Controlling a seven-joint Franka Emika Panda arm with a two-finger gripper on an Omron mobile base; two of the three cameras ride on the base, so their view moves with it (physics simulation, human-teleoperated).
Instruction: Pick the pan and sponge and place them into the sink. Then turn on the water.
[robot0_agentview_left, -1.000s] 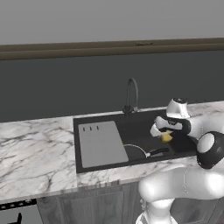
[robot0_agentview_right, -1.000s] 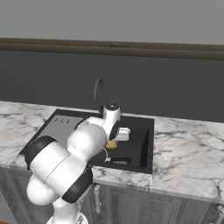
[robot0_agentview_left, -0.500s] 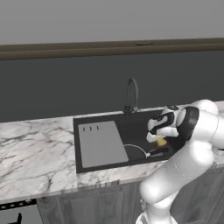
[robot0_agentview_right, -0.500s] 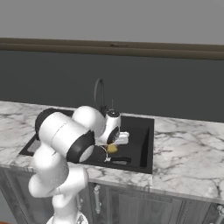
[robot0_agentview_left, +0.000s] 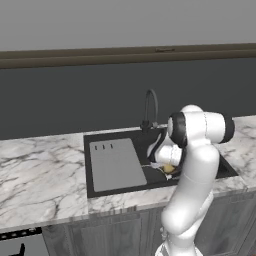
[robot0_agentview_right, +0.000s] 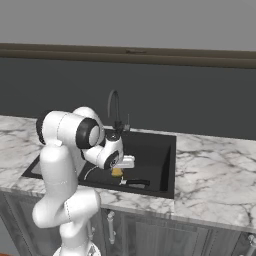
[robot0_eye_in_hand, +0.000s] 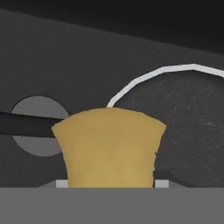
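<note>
From the left base view you see the white arm bent down into the large black rectangular sink (robot0_agentview_left: 100, 142), a small yellow-orange sponge (robot0_agentview_left: 168, 169) under its hand. In the right base view your gripper (robot0_agentview_right: 118, 170) hangs above the basin floor, fingers pinching that sponge. Through the hand view the sponge sits between the fingers, over the round black pan with its thin pale rim (robot0_eye_in_hand: 192, 113) lying in the sink.

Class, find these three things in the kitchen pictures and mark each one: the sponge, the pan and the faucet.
sponge (robot0_eye_in_hand: 109, 146), hand view, on the middle of its yellow face.
pan (robot0_eye_in_hand: 192, 122), hand view, on its dark speckled inside, below the pale rim.
faucet (robot0_agentview_right: 114, 102), right base view, on its arched neck above the sink.
</note>
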